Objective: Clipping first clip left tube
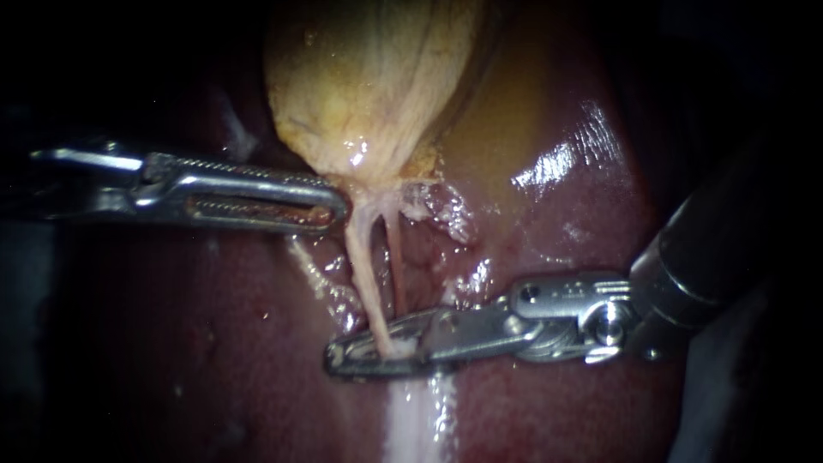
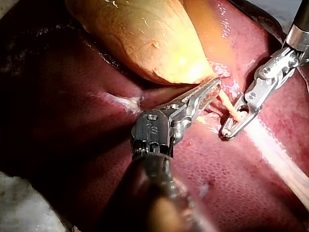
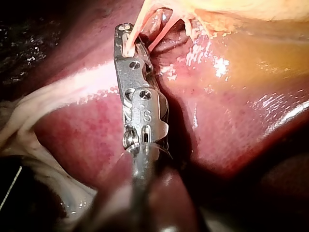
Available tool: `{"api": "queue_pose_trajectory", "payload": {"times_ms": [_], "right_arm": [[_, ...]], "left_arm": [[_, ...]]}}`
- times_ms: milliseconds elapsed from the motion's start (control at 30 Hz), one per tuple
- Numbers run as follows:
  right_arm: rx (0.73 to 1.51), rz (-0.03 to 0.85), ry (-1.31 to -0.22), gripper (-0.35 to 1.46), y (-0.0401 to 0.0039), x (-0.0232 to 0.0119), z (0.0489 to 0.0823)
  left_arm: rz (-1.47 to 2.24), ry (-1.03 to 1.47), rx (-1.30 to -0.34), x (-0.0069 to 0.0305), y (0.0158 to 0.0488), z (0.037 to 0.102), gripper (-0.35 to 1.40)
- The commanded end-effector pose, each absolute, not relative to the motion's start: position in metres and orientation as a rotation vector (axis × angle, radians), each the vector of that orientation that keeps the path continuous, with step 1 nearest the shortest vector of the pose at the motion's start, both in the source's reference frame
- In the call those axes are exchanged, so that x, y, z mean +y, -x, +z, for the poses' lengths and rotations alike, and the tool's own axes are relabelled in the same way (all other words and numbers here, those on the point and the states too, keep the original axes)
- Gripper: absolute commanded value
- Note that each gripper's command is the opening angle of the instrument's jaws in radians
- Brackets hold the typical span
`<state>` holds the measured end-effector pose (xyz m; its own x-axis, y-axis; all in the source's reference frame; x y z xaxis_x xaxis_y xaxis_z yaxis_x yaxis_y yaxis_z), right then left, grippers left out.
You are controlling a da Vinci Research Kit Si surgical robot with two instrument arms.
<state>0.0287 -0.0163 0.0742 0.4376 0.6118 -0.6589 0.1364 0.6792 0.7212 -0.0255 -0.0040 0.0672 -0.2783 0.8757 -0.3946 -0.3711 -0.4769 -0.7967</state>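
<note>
The yellowish gallbladder (image 1: pixel 369 77) hangs over the dark red liver (image 1: pixel 557 231). Two tubes run down from its neck: the pale, thicker left tube (image 1: pixel 364 274) and a thin reddish right tube (image 1: pixel 397 257). My right instrument (image 1: pixel 336 358) comes in from the right, and its jaws lie around the lower end of the left tube, closed on it from both sides. The right wrist view shows the left tube (image 3: pixel 137 26) entering my right instrument's jaws (image 3: pixel 124 30). My left instrument (image 1: pixel 339 206) has slotted, toothed jaws shut on tissue at the gallbladder's neck, beside the top of the left tube.
A whitish band of tissue (image 1: pixel 416 420) runs down the liver below the right instrument's jaws. Frayed pale tissue (image 1: pixel 446 210) lies to the right of the tubes. Wet glare marks the liver surface (image 1: pixel 557 163).
</note>
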Motion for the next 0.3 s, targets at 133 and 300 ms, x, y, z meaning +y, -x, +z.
{"api": "queue_pose_trajectory", "payload": {"times_ms": [133, 300], "right_arm": [[1.102, 0.338, -0.802, -0.35, -0.0287, -0.0162, 0.0743], [1.09, 0.371, -0.82, -0.35, -0.0286, -0.0161, 0.0743]], "left_arm": [[1.865, 1.079, -0.736, -0.0041, 0.0255, 0.0672, -0.35], [1.865, 1.079, -0.736, -0.0041, 0.0256, 0.0672, -0.35]]}}
